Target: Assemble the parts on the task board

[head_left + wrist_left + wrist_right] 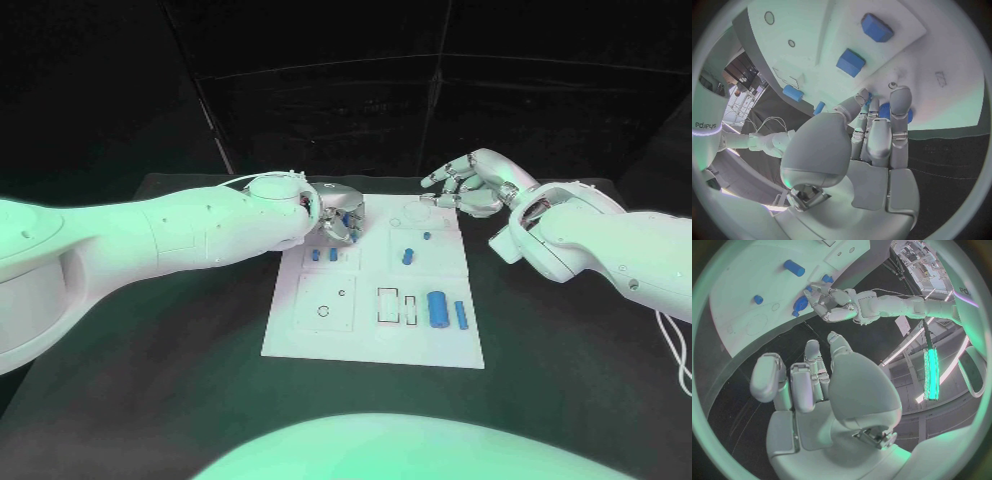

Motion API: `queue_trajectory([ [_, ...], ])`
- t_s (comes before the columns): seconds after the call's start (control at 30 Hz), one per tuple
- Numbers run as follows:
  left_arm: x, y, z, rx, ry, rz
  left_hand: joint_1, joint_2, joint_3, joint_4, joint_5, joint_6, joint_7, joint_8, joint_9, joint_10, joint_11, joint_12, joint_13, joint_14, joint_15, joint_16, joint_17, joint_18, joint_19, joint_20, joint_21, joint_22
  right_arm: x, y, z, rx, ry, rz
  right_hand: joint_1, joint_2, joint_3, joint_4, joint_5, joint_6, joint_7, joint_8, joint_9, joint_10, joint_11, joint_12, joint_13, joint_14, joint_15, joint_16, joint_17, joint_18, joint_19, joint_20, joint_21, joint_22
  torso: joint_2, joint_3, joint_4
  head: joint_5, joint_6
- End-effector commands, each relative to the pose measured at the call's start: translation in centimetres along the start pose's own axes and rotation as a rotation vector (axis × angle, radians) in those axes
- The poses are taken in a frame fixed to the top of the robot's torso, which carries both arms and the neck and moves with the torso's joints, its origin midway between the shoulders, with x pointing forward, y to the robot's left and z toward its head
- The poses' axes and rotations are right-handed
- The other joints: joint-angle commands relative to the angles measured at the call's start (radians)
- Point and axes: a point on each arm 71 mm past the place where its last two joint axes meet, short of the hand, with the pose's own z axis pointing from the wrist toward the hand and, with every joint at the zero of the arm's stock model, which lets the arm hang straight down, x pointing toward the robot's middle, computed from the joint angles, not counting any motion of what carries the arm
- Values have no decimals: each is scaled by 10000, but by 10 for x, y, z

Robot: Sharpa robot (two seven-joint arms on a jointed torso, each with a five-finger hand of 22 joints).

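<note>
Task board w/ blue parts, my left hand pinching one part at far edge, right hand hovering, fingers apart, holding nothing.

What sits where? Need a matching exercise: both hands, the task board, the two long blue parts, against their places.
1 left hand
2 right hand
3 task board
4 long blue parts

A by the board's near right corner
B above the board's far right corner, empty
C middle of the black table
D fingertips down at the board's far left

Pairs: 1-D, 2-B, 3-C, 4-A
</note>
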Motion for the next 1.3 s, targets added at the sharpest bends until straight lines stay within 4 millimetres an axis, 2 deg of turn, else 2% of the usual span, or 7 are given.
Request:
queue_trajectory([
  [0.03,-6,-4,-5,476,-860,-265,33,-67,80,22,15,29,73,-44,-16,75,29,-52,-10,-17,4,-5,12,-148,-45,15,33,9,-1,1,0,-76,-69,30,75,46,-1,86,68,50,0,57,-7,79,7,36,10,514,-40,-8,948,92,-14,-21,-40,11,-2,4,9,0,4],
  [0.27,-8,1,-24,579,-1308,-591,-9,-96,132,18,16,81,67,-80,-33,133,25,-122,-21,-2,3,10,11,-140,-52,21,55,38,-3,0,-1,-54,-92,21,75,46,-1,86,68,50,0,57,-7,79,7,36,10,514,-40,-8,948,92,-14,-21,-40,11,5,-5,28,-7,-4],
  [0.3,-9,2,-26,566,-1343,-625,-29,-116,153,14,15,99,69,-100,-42,156,25,-157,-25,4,2,18,16,-139,-53,23,73,60,-3,0,-1,-50,-94,20,75,46,-1,86,68,50,0,57,-7,79,7,36,10,514,-40,-8,948,92,-14,-21,-40,11,6,-2,12,-3,-14],
  [0.7,-9,24,-49,-18,-1351,-829,-95,-175,195,17,15,172,68,-142,-61,236,21,-245,-29,11,0,26,-3,-137,-52,28,123,121,-4,-2,-1,-19,-100,11,75,46,-1,86,68,50,0,57,-7,79,7,36,10,514,-40,-8,948,92,-14,-21,-40,11,2,2,-2,12,-14],
  [0.97,-9,40,-55,-528,-1231,-810,-115,-190,201,20,16,180,68,-157,-67,247,21,-269,-32,13,0,30,-1,-140,-48,29,143,145,-4,-2,-1,-12,-100,10,75,46,-1,86,68,50,0,57,-7,79,7,36,10,514,-40,-8,948,92,-14,-21,-40,11,3,7,-14,32,8],
  [1.07,-10,43,-55,-650,-1191,-807,-132,-202,204,25,15,185,69,-169,-73,255,22,-288,-33,13,1,30,-7,-140,-50,30,148,152,-3,-2,-1,-15,-100,8,75,46,-1,86,68,50,0,57,-7,79,7,36,10,514,-40,-8,948,92,-14,-21,-40,11,8,-1,-15,19,12],
  [1.3,-9,45,-52,-818,-958,-818,-189,-228,206,50,14,197,76,-200,-86,271,28,-339,-36,16,5,37,-7,-138,-59,35,147,159,-3,-1,0,-28,-89,24,77,50,1,95,71,49,-1,59,-8,101,6,39,0,516,-41,-13,943,92,-10,-23,-44,8,7,13,-7,10,-20],
])
